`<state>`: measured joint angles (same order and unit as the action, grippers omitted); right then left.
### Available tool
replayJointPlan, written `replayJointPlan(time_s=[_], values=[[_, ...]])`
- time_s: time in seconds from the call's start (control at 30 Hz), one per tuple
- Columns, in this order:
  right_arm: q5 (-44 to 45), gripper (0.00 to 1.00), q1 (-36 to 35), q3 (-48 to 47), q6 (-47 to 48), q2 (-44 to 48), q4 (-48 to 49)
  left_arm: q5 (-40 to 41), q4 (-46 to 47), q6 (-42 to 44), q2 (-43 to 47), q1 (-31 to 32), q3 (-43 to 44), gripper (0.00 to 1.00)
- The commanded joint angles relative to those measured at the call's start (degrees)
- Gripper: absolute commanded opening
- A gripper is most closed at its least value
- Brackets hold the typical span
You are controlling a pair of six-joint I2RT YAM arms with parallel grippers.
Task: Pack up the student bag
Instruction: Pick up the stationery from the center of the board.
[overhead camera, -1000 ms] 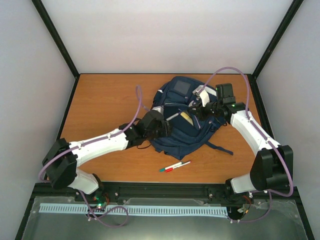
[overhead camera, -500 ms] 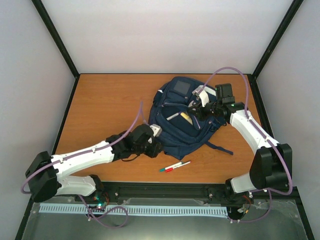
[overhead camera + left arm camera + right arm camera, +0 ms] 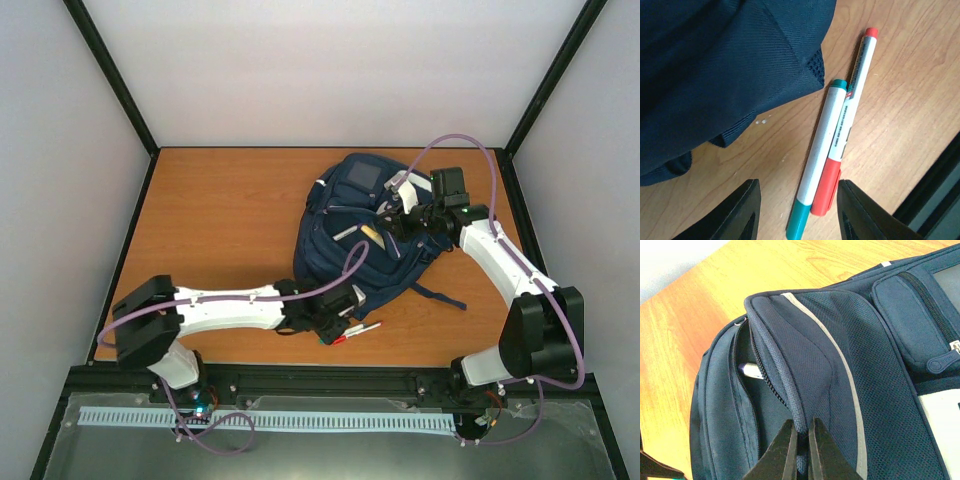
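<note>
Navy-blue fabric backpack [image 3: 350, 240] with thin white stripes, lying right of centre on the orange wooden worktop [image 3: 220, 210].

Top view: my left jaws are at its near edge, over two white marker pens [image 3: 360, 330]; my right jaws are near its middle, a little to the right.

Left wrist view: left jaws apart, straddling the green-capped white marker [image 3: 819, 160] and the red-capped white marker [image 3: 844, 131], which lie touching side by side. Closing here may pinch both or squirt one away, and the bag's hem just beside them could snag.

Right wrist view: right jaws clamped on the zipper flap of the backpack [image 3: 850, 360], holding a pocket agape with a white pen [image 3: 751, 371] inside. I judge the soft cloth could slip free and let the mouth close. The cloth looks limp, mesh-panelled and creased.
</note>
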<state>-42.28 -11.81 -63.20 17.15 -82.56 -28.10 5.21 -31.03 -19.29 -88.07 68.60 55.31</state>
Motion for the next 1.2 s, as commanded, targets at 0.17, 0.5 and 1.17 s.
replayJointPlan(time_s=[0.17, 0.5, 1.17], values=[[0.3, 0.03, 0.8, -0.7, 1.0, -0.5, 1.3, 2.3, -1.6, 3.9, -7.1, 3.0, 5.4, 0.47], [0.2, 0.03, 0.8, -0.8, 1.1, -0.7, 1.2, 4.0, -1.7, 5.7, -11.9, 3.2, 7.4, 0.45], [0.1, 0.03, 0.8, -0.9, 1.3, -0.5, 1.0, 8.8, -5.4, 7.0, -16.7, 3.3, 9.3, 0.35]])
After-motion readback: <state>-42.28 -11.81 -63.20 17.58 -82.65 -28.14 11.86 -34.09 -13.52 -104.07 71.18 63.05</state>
